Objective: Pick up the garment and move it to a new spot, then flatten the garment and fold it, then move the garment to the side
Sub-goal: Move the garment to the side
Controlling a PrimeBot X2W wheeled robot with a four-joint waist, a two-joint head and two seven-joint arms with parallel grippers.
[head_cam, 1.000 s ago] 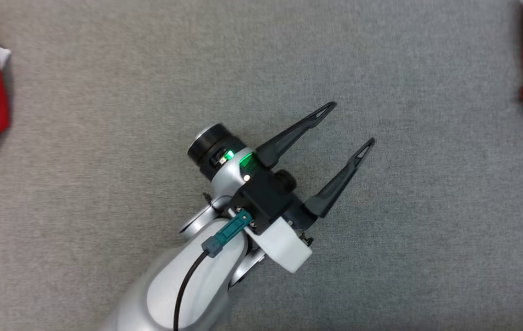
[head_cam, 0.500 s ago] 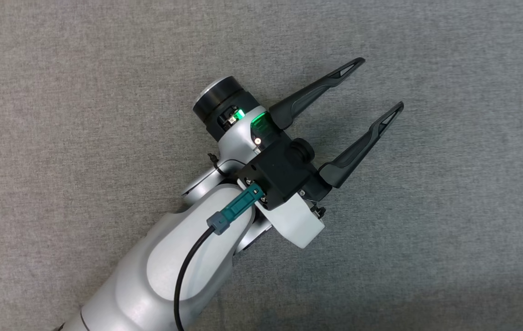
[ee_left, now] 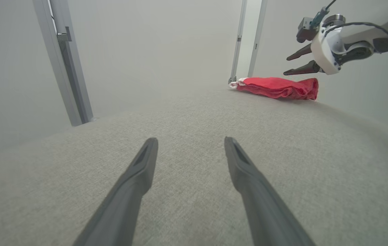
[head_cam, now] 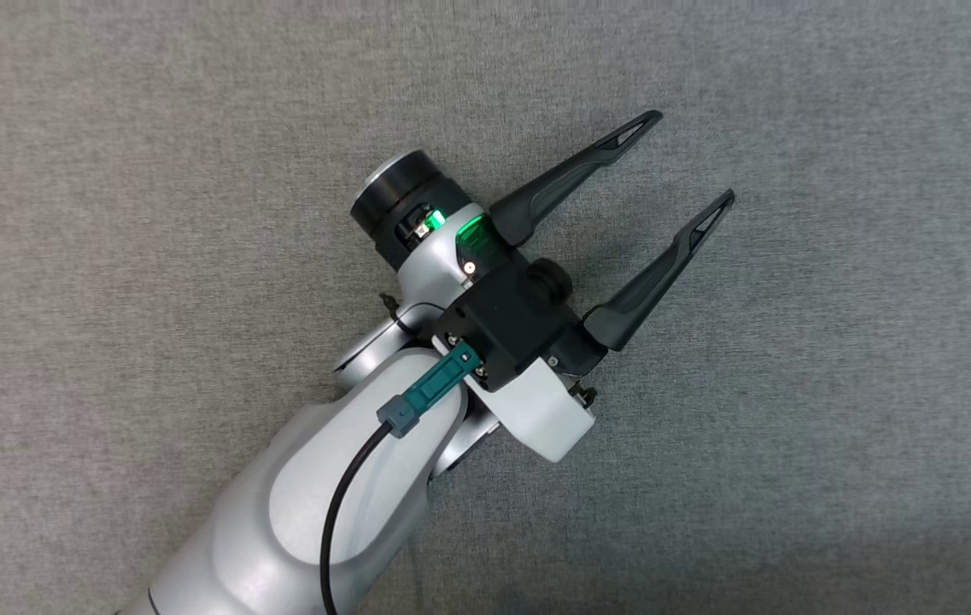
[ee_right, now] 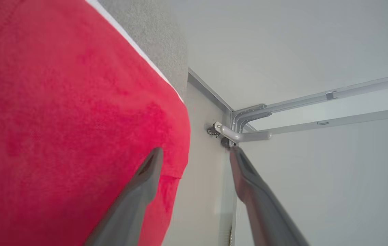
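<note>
Grey woven cloth [head_cam: 835, 384] is seen nearest, and the left gripper [head_cam: 692, 156] is held over it, its 2 dark fingers spread apart with nothing between them. Farther off, 1 red garment [ee_left: 279, 88] is laid at the far edge of the cloth, beside 2 metal posts [ee_left: 238, 41]. It appears to be folded into a low, flat bundle, and white trim is shown at 1 end. Above it the right gripper [ee_left: 286, 66] is held, its 2 fingers likewise parted and empty.
</note>
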